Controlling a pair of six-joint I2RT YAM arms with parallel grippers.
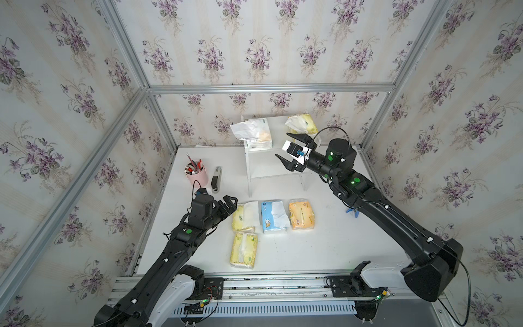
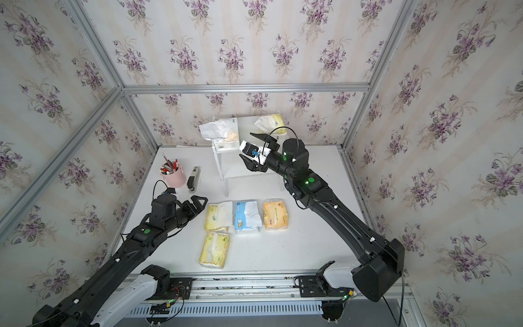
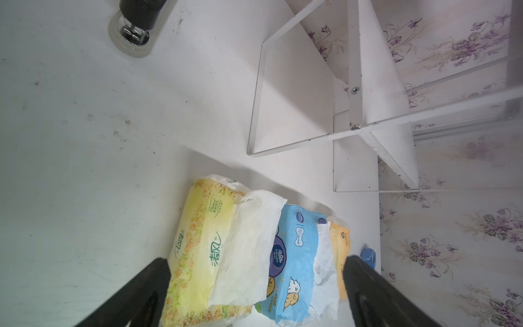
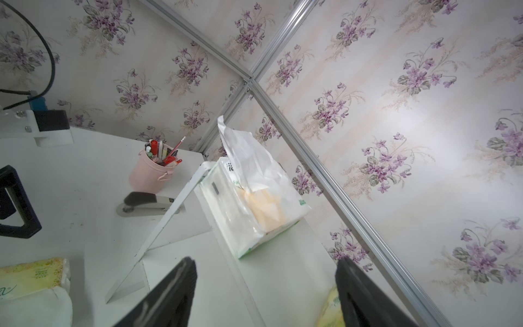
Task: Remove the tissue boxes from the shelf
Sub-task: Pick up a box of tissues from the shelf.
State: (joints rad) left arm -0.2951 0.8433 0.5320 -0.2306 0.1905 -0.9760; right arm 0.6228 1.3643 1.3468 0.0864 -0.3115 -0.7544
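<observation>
Wallpapered cell; at the shelf's (image 1: 278, 124) left end the white pack (image 4: 254, 198) lies dead ahead of my right gripper (image 1: 282, 145), jaws spread, empty; left gripper (image 3: 256, 259) wide, farther.

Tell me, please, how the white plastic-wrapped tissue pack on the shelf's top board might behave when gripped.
The white plastic-wrapped tissue pack probably squashes: its wrap looks soft and crinkled. The glossy film may slip. Its upright tissue sheet would likely flop.
</observation>
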